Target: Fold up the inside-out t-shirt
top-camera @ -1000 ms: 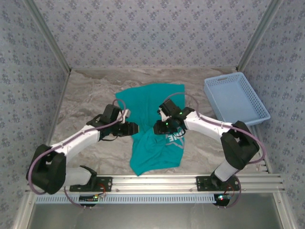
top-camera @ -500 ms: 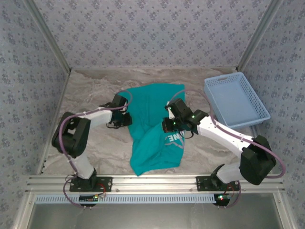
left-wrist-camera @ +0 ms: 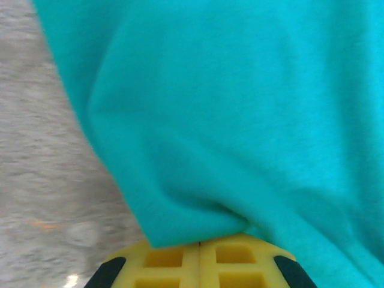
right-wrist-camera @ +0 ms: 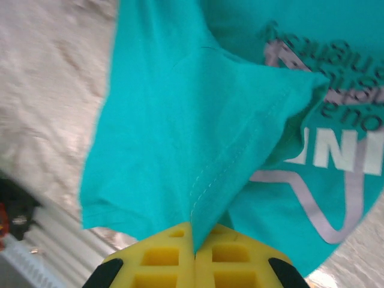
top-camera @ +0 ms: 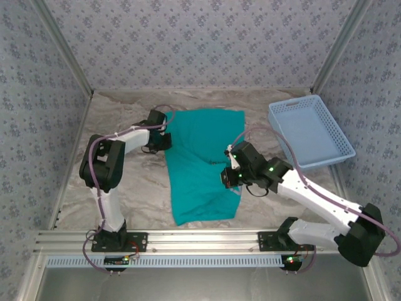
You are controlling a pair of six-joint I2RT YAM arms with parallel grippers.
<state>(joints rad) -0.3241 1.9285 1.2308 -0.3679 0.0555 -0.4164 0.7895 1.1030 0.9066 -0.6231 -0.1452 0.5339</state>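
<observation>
The teal inside-out t-shirt lies spread across the middle of the table, with its lower part running toward the near edge. My left gripper sits at the shirt's far left edge. Its yellow jaws are shut on a fold of the teal cloth. My right gripper is at the shirt's right side. Its jaws are shut on a stitched hem of the cloth, which rises from them in a taut ridge. White printed lettering shows on the layer under that ridge.
A light blue mesh basket stands at the far right of the table. The metal rail carrying both arm bases runs along the near edge. Patterned walls close in the left, back and right. Bare marbled tabletop lies left of the shirt.
Both grippers closed on the cloth. The left gripper moved toward the far left and the right gripper toward the near right. The bunched shirt now lies flatter between them.
</observation>
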